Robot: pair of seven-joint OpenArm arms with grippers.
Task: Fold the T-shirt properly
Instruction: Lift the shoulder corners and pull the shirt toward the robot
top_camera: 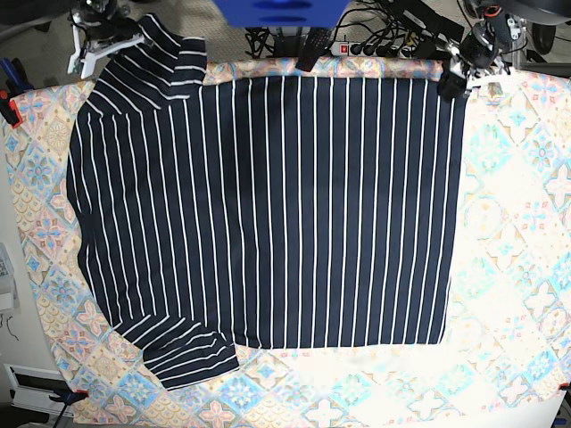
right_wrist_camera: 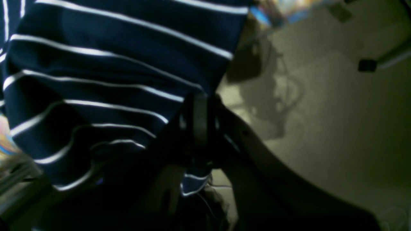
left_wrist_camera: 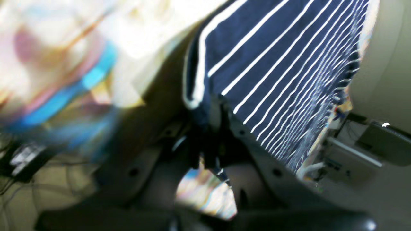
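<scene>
- Pastel floral-tile patterned cloth (top_camera: 526,267) spread over the table, reaching all 4 edges, bare mostly along the right side and the near edge.
- T-shirt (top_camera: 285,205), dark navy with thin white stripes, laid flat across the middle and left of the cloth, stripes running from far edge to near edge.
- Straight shirt side lying parallel to the cloth's right edge, well apart from it; far side of the shirt along the cloth's far edge.
- 1 sleeve at the near-left corner, fanned out flat; the other at the far-left corner, bunched and lifted off the cloth.
- Right gripper (top_camera: 105,46) at the far-left corner in the base view, jaws pressed together, pinching the shirt fabric at that raised sleeve; in the right wrist view, striped cloth draped over and hanging below the dark jaws (right_wrist_camera: 199,128).
- Left gripper (top_camera: 455,82) at the shirt's far-right corner in the base view, jaws pressed together, pinching the corner; in the left wrist view, a white-edged hem caught between the jaws (left_wrist_camera: 212,128), striped panel stretching away up and right.
- Left wrist view blurred on its left side, only smears of colour there.
- Power strip (top_camera: 357,46) with cables beyond the far edge, near the middle.
</scene>
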